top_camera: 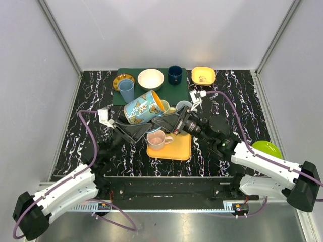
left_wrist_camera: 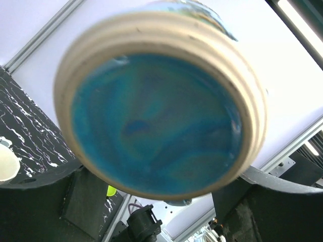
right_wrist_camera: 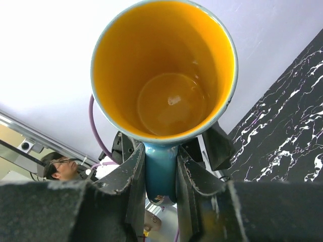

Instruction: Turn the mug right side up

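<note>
The mug hangs in the air over the middle of the surface, lying almost on its side. Its orange mouth looks to the right edge and its base to the left. The right gripper has its fingers clamped on the handle. The left gripper is at the base, its fingers wide apart on both sides. I cannot tell whether they press it. Below lies a yellow tray.

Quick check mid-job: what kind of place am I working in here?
Probably a lab robot test cell: white panel walls on aluminium framing, a marbled table, crockery props like the mug.
</note>
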Motion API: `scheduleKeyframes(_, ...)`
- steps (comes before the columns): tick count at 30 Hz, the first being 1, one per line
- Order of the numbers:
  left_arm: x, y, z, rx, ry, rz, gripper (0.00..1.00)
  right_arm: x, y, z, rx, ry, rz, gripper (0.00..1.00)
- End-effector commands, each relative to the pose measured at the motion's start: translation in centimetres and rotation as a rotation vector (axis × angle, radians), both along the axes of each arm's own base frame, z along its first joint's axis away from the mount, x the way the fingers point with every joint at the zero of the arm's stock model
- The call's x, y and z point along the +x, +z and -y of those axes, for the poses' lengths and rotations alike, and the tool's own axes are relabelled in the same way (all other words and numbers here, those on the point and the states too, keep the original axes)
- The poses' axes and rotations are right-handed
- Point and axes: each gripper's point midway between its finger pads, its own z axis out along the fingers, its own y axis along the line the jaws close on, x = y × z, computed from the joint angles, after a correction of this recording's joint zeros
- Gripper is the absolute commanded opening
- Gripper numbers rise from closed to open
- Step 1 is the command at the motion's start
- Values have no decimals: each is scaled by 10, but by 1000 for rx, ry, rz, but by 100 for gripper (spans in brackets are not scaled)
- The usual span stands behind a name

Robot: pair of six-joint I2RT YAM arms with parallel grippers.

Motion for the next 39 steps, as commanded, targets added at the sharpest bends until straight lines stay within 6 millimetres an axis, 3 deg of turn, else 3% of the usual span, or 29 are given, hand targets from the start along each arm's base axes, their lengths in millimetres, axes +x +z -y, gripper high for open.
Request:
scheduleKeyframes(1, -8, 57, -16, -130, 21, 128, 73, -22, 50, 19, 143, 37, 120, 0)
scheduleKeyframes(12, -10, 70, 9, -123, -104, 160, 54, -23, 15, 12, 31, 63, 109, 0)
scheduleKeyframes(16, -13, 77, 12, -128, -126, 181, 34, -25, 8, 12, 4, 69, 106, 0)
scheduleKeyframes(20, -16, 80, 12, -115, -130, 196, 0, -26, 0, 13, -30, 68, 100, 0)
scheduleKeyframes(25, -21, 77, 16, -71, -154, 208, 0, -28, -5, 18, -61, 59, 107, 0)
scheduleKeyframes(33, -14, 61, -2, -60, -36, 156, 0, -28, -3, 30, -102, 16, 140, 0)
scheduleKeyframes(39, -12, 59, -17, -50, 52, 165, 0, -32, 5, 31, -111, 31, 167, 37)
